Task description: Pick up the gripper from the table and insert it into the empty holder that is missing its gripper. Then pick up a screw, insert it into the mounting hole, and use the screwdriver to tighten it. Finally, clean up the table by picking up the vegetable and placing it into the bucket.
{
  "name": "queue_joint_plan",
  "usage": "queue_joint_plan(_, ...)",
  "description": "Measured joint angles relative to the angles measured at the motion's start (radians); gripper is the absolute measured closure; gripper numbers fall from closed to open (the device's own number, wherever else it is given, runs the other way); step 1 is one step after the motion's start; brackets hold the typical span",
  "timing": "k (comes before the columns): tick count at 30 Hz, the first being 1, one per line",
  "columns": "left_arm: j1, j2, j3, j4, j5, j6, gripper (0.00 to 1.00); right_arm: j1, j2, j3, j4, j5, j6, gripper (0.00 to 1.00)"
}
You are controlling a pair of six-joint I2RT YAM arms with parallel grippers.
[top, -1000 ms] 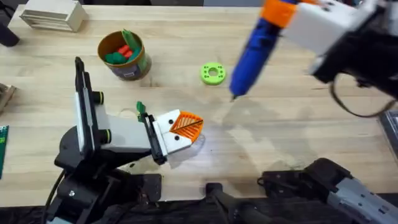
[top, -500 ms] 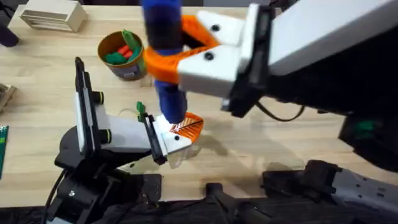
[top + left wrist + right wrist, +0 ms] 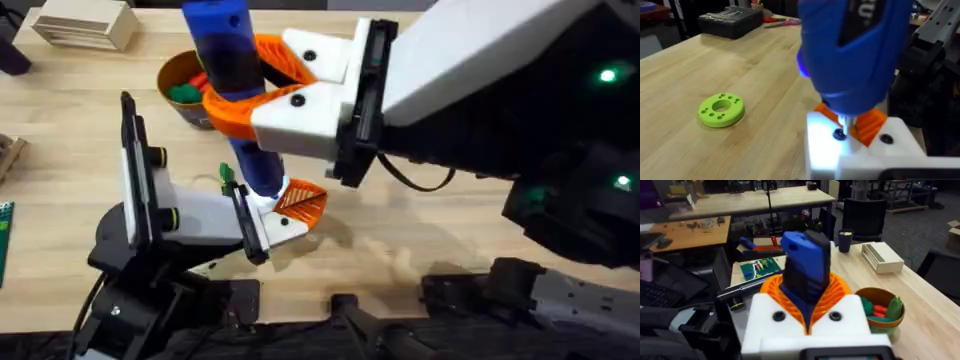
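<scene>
The left arm lay low over the near part of the table (image 3: 470,215), its left gripper (image 3: 288,208) pointing toward the middle. That gripper carried a white holder (image 3: 272,222) with the orange ribbed gripper (image 3: 303,202) seated in it; whether its 2 fingers were spread or closed could not be told. In the left wrist view the holder (image 3: 840,150) showed as a lit white block with a dark screw (image 3: 840,134) in its face and the orange piece (image 3: 867,122) just behind.

The right gripper (image 3: 255,85) had reached across from the right side and was clamped on the blue screwdriver (image 3: 235,95), its orange ribbed fingers (image 3: 240,110) pressed on both sides of the body. The screwdriver stood nearly upright, its lower end coming down onto the holder. In the left wrist view the thin metal bit (image 3: 844,122) met the screw head. The right wrist view showed the screwdriver (image 3: 805,270) gripped between the 2 orange pads (image 3: 840,292).

Farther out, the olive-brown bucket (image 3: 180,85) stood on the wood, partly hidden by the right gripper, with green and red vegetable pieces (image 3: 880,307) inside. A bright green ring (image 3: 721,110) lay flat on the table, well apart from the holder. A pale slatted box (image 3: 85,25) sat at the far left corner.
</scene>
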Motion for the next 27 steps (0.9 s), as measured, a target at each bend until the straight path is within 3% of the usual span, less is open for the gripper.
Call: queue_joint_plan(27, 0.000, 0.000, 0.000, 0.000, 0.000, 0.000, 0.994, 0.000, 0.012, 0.000, -0.015, 0.000, -0.038, 0.972)
